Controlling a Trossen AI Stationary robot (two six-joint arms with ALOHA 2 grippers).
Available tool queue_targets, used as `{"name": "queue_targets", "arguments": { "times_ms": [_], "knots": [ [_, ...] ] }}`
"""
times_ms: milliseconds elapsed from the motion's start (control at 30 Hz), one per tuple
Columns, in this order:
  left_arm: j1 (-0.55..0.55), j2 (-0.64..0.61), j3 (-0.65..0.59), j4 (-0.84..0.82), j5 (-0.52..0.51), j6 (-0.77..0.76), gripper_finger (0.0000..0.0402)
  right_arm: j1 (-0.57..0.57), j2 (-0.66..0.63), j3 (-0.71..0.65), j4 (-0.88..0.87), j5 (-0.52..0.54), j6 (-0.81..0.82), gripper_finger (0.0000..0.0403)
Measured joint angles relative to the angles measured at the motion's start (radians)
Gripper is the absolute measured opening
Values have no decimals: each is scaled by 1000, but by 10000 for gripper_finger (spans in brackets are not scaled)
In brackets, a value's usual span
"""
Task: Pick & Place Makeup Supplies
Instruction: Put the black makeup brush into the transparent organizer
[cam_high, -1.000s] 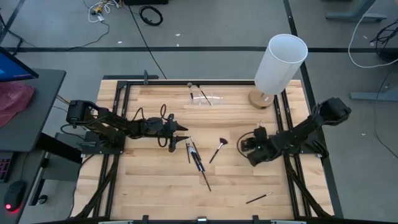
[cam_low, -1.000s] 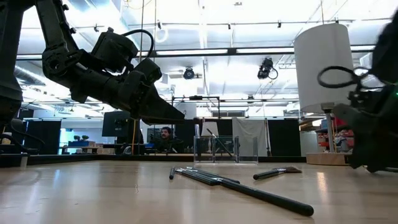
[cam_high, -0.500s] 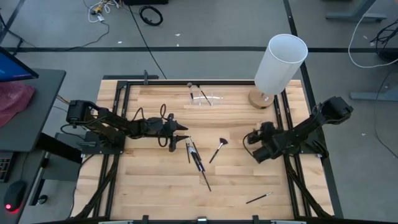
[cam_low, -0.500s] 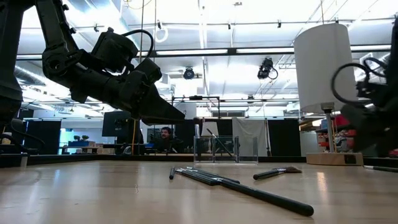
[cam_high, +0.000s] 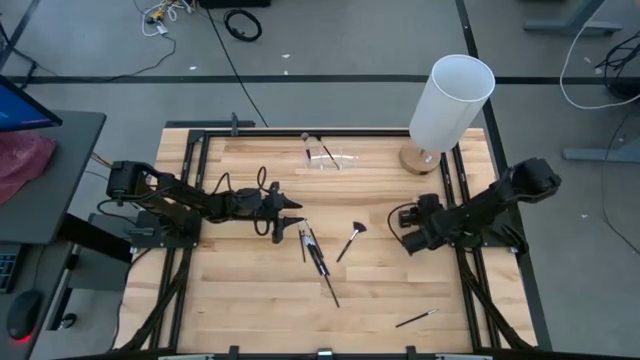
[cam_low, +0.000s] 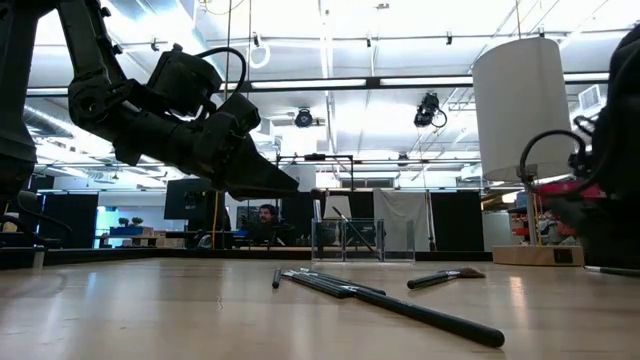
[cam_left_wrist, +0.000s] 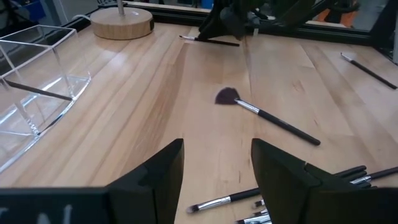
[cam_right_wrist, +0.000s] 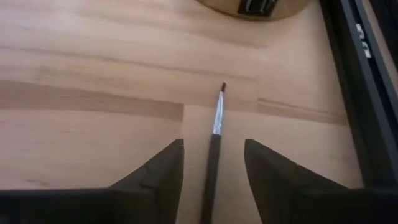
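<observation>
Item: makeup brushes (cam_high: 316, 250), clustered mid-surface; one thin brush (cam_right_wrist: 214, 134) lies between our right gripper's (cam_right_wrist: 211, 163) open fingers, not yet gripped. Left gripper (cam_left_wrist: 214, 165) open, empty, hovering beside the cluster. Step: pick. Next, we judge: lower, close on handle.

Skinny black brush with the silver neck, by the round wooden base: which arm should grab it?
Right. The skinny black brush with the silver neck lies flat between the right gripper's open fingers. The left gripper hovers across the table, beside the pile of black makeup brushes.
</observation>
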Motion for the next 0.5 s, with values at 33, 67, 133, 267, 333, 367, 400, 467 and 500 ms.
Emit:
{"name": "queue_targets", "arguments": {
  "times_ms": [33,67,133,267,333,367,400,467,500],
  "knots": [
    [0,0,0,-1,0,0,193,-12,12,0,8,-7,-12,164],
    [0,0,0,-1,0,0,193,-22,24,0,12,-11,-23,159],
    [-1,0,0,-1,0,0,193,-36,39,1,25,-20,-40,147],
    [-1,0,0,-1,0,0,193,-45,45,-9,82,-23,-69,121],
    [-1,0,0,-1,4,0,193,-43,43,-33,138,-12,-71,106],
    [-1,0,0,-1,8,0,193,-38,41,-48,169,-6,-71,98],
    [-1,0,0,-1,10,0,193,-30,39,-60,193,5,-72,90],
    [-1,0,0,-1,10,0,193,-5,42,-74,232,36,-66,74],
    [-1,0,0,-1,11,0,193,11,43,-73,235,40,-54,66]
  ]
}}
